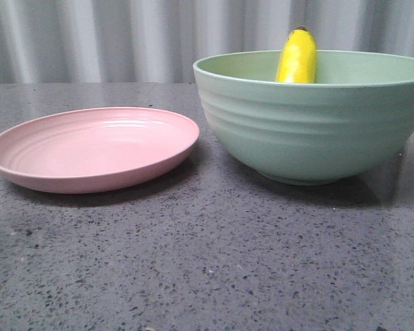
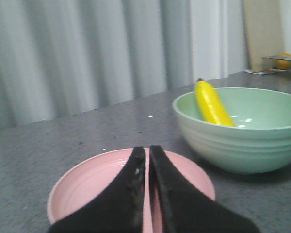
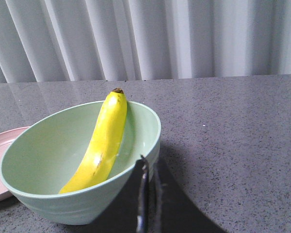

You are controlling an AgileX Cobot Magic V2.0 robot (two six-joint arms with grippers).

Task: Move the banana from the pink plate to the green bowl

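The yellow banana (image 1: 297, 58) leans inside the green bowl (image 1: 310, 131) at the right, its dark tip sticking up over the far rim. It also shows in the left wrist view (image 2: 211, 103) and the right wrist view (image 3: 101, 143). The pink plate (image 1: 93, 148) sits empty at the left, beside the bowl. My left gripper (image 2: 147, 151) is shut and empty, over the pink plate (image 2: 87, 184). My right gripper (image 3: 149, 162) is shut and empty, just beside the green bowl (image 3: 77, 194). Neither gripper shows in the front view.
The speckled grey tabletop (image 1: 207, 262) runs in front of both dishes. A pleated grey curtain (image 1: 124, 34) hangs behind. An orange thing (image 2: 282, 61) lies on a shelf far off in the left wrist view.
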